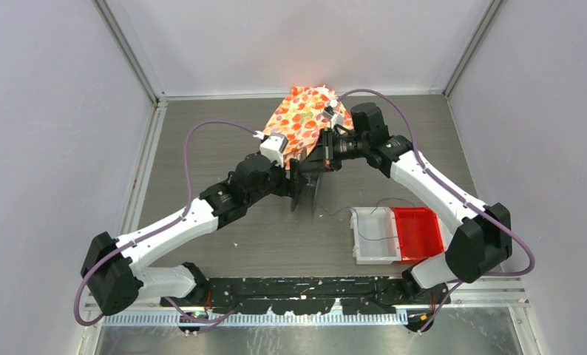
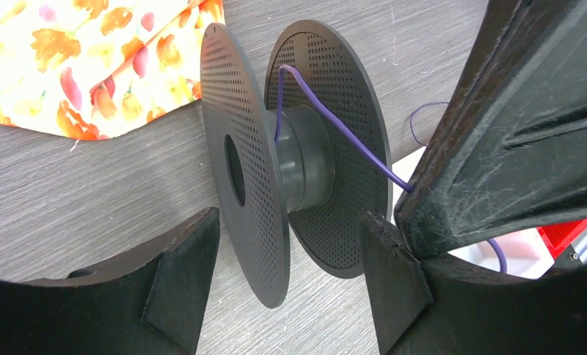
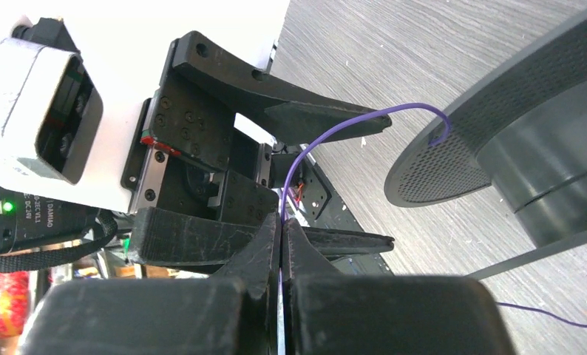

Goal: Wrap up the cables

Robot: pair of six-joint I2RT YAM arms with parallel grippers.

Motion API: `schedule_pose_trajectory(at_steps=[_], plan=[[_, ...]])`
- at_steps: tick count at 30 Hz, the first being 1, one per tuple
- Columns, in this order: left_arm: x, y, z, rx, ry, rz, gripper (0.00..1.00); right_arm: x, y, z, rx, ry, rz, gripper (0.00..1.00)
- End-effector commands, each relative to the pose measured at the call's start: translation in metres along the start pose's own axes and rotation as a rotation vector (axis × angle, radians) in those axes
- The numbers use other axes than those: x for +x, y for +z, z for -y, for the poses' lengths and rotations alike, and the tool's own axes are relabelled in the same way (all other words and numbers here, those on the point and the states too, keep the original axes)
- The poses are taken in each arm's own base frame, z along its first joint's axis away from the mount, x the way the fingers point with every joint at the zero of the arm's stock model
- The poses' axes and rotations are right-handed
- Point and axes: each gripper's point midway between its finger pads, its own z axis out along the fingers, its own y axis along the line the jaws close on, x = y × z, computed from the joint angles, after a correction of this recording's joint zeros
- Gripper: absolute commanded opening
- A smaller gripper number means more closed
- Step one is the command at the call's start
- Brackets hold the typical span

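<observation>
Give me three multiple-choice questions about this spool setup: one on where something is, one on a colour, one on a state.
1. Where does the orange floral cloth lie?
A. at the near edge of the grey wood-grain table
B. at the table's far side, beyond the black perforated plastic spool
C. against the left wall

2. What colour is the thin wire on the spool?
A. purple
B. yellow
C. white

3. The right end effector is:
A. open, holding nothing
B. shut on the cloth
C. shut on the wire

Answers: B, the top view shows it past the spool; A, both wrist views show purple; C, its fingers meet with the wire between them.
</observation>
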Motion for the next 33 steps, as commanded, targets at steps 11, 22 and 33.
schedule_pose_trajectory(at_steps=[11,22,33], plan=[[-0.025,-0.028,0.003,0.042,0.027,0.130,0.83,-0.003,-0.002,-0.003,-0.062,0.185,0.028,0.01],[-0.015,-0.036,-0.001,0.050,0.002,0.114,0.82,-0.004,0.001,-0.008,-0.138,0.257,0.045,0.01],[-0.011,-0.020,-0.003,0.082,0.027,0.211,0.76,-0.004,0.002,-0.011,-0.188,0.300,0.053,0.01]])
